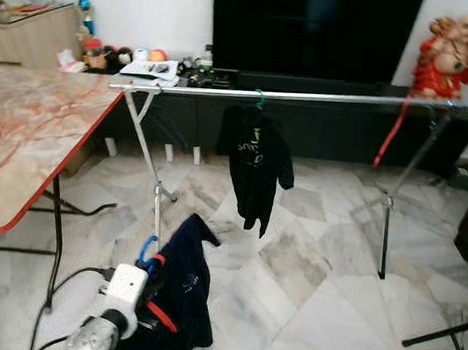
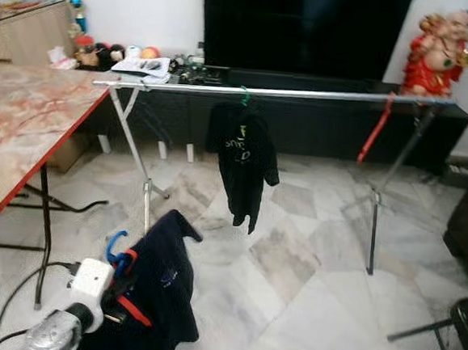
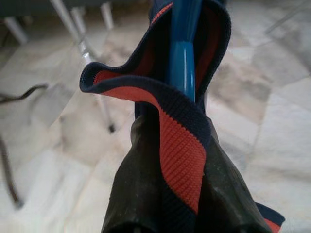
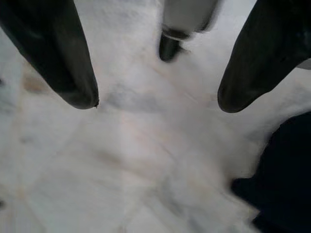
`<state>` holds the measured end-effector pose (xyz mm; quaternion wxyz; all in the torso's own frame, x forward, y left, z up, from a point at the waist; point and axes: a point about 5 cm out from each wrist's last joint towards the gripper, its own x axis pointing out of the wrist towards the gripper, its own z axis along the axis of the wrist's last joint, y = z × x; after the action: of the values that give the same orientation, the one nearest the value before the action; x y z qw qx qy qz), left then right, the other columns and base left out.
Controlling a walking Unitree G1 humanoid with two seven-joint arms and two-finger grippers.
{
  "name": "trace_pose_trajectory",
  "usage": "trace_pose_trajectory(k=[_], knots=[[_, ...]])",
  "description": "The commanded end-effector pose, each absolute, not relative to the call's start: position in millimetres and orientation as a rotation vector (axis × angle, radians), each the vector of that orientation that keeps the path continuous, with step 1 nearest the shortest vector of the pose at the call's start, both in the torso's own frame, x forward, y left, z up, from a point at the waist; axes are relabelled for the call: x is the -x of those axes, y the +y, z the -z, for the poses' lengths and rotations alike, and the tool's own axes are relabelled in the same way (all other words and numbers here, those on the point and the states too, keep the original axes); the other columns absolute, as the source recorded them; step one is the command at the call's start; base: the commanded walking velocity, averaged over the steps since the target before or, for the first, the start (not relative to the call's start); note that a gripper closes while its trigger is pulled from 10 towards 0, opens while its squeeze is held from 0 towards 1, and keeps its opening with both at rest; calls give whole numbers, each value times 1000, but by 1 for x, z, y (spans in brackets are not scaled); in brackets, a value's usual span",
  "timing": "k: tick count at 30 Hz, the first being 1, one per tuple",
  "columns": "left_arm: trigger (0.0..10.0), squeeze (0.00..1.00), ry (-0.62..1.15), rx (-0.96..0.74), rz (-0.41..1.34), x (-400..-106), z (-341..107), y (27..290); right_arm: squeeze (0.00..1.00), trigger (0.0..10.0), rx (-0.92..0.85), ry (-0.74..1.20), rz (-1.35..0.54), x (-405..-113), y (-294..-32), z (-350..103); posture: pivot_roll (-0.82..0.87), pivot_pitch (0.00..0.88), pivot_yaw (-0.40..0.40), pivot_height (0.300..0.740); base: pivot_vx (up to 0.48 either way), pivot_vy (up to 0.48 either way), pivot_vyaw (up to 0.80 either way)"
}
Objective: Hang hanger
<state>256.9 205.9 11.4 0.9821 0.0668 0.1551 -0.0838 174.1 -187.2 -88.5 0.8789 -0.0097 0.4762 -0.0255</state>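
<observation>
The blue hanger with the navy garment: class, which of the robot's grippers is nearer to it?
Left. The left gripper has its fingers shut on the blue hanger and the navy garment. The right gripper hangs open over the marble floor.

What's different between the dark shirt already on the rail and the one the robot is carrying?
The hanging shirt is up on the metal rail by a green hanger hook, and hangs straight down. The carried shirt is low over the floor, held at its red-trimmed collar by the left gripper, on a blue hanger, and looks bunched. Both are dark with a small chest print.
</observation>
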Motion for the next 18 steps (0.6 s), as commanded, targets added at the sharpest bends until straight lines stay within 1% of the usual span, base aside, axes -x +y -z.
trace_pose_trajectory(k=[1,12,18], knots=[[10000,0,271,-116,162,-263,-19,204,0,10000,22,1001,65,-170,-191,90,100,0,14,740,304,0,0],[10000,0,282,-103,153,-258,-18,204,0,10000,27,1008,53,-168,-191,90,95,4,13,740,322,0,0],[10000,0,292,-91,135,-255,-16,208,0,10000,31,1012,41,-167,-191,91,91,10,13,740,335,0,0]])
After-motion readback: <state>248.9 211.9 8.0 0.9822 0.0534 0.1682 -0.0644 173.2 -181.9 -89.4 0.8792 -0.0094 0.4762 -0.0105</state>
